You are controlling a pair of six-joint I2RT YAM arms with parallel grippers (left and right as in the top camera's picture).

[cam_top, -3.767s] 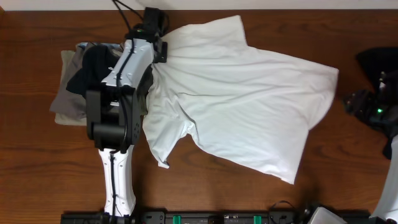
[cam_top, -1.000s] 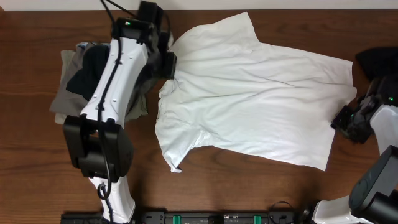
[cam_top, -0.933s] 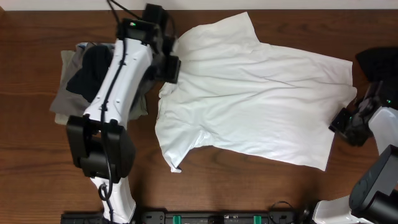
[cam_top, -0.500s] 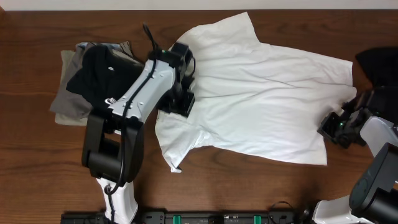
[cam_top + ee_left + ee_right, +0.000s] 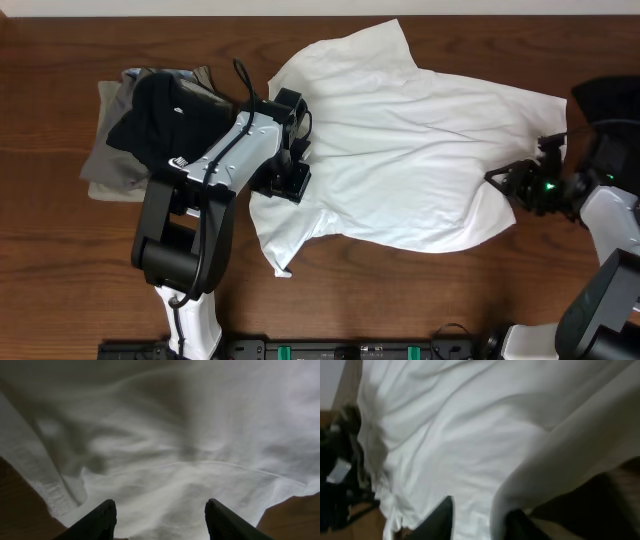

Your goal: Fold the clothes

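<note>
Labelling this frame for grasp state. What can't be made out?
Right wrist view: blurred; whether the right gripper pinches the shirt fold is unclear.
Overhead: the left arm covers part of the dark pile; garment count unclear.
Overhead: black cloth at the right, cut off by the frame edge.
Left wrist view: left gripper open over the shirt; contact unclear.

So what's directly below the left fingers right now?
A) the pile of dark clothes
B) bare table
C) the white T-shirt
C: in the left wrist view the left fingers stand apart over rumpled fabric of the white T-shirt, which fills the space between them.
</note>
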